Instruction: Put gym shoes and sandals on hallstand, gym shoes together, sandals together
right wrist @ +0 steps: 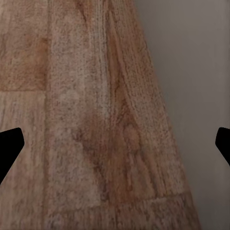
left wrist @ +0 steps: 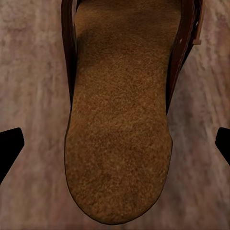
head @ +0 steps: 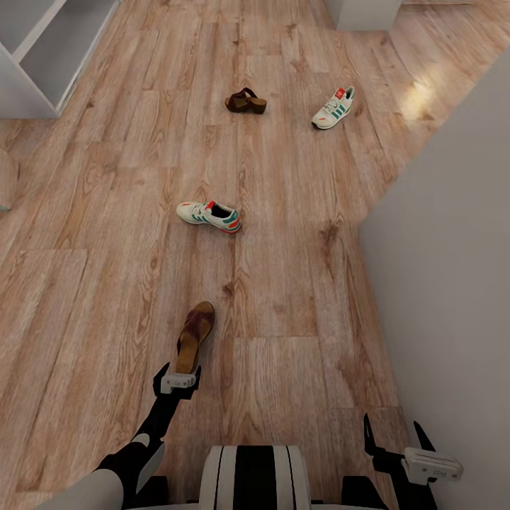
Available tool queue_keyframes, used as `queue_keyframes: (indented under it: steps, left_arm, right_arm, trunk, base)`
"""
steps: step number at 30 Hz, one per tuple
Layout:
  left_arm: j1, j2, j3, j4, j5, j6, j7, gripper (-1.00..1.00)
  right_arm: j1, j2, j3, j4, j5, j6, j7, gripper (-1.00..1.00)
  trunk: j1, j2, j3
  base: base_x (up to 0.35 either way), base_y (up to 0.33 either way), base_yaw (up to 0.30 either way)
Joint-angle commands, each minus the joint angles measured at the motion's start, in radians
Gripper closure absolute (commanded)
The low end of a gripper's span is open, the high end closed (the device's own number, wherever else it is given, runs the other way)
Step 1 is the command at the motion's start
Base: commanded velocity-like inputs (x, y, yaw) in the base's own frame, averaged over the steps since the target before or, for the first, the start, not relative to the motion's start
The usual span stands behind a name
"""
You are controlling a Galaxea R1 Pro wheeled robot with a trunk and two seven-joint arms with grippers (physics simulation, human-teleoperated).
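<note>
Floor [head: 106, 283] is lying open ahead of me, wall [head: 453, 283] crowding my right. Hallstand [head: 42, 57] is sitting far left. My left end effector [head: 178, 373] is hovering wide over the near sandal [head: 194, 336]; right end effector [head: 400, 435] is spreading wide, empty.

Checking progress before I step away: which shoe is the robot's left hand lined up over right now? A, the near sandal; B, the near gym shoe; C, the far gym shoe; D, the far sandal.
A: the left hand sits at the heel end of the near sandal, fingers open either side of its tan footbed in the wrist view.
</note>
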Motion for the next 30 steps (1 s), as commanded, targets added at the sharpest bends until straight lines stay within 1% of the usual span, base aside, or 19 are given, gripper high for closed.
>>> queue_keyframes:
  steps: [1, 10, 30]
  left_arm:
    - [0.000, 0.000, 0.000, 0.000, 0.000, 0.000, 0.000, -1.00]
    - [0.000, 0.000, 0.000, 0.000, 0.000, 0.000, 0.000, -1.00]
    - [0.000, 0.000, 0.000, 0.000, 0.000, 0.000, 0.000, -1.00]
  right_arm:
    - [0.000, 0.000, 0.000, 0.000, 0.000, 0.000, 0.000, -1.00]
    - [0.000, 0.000, 0.000, 0.000, 0.000, 0.000, 0.000, -1.00]
    - [-0.001, 0.000, 0.000, 0.001, 0.000, 0.000, 0.000, -1.00]
  trunk:
    - [0.000, 0.000, 0.000]
    - [0.000, 0.000, -0.001]
    - [0.000, 0.000, -0.014]
  base:
    - [0.000, 0.000, 0.000]
    - [0.000, 0.000, 0.000]
    - [0.000, 0.000, 0.000]
